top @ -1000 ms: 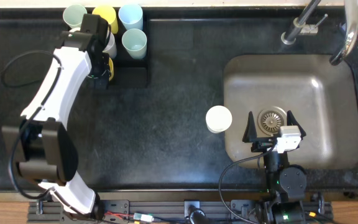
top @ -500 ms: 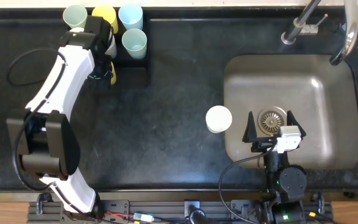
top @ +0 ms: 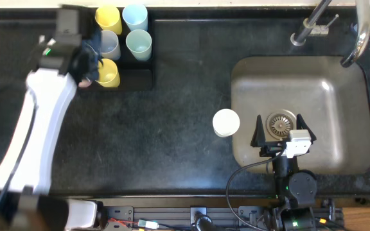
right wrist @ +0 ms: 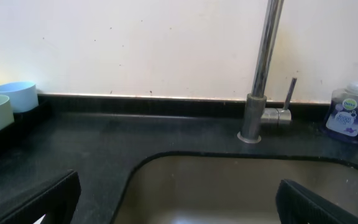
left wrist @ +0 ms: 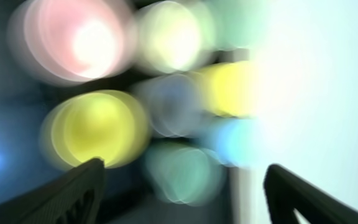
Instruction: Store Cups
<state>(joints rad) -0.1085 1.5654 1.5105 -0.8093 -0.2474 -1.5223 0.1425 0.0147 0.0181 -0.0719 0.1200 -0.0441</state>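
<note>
- A black rack sits on the dark counter, well to the left of the sink and near the back wall.
- Cups stand in the rack: a yellow cup, a blue cup, a mint cup, a grey-blue cup and a second yellow cup.
- The wrist camera, badly blurred, also shows a pink cup at the edge of the group.
- The left gripper hangs over the rack, far to the left of the sink. Its two fingers are spread wide, with the cups below them.
- A white cup stands alone on the counter, just outside the sink's left rim and well apart from the rack.
- The right gripper is above the sink, next to the drain. Its fingers are spread apart.
- A tap rises behind the sink's back rim.
- A soap bottle stands just to the right of the tap.
</note>
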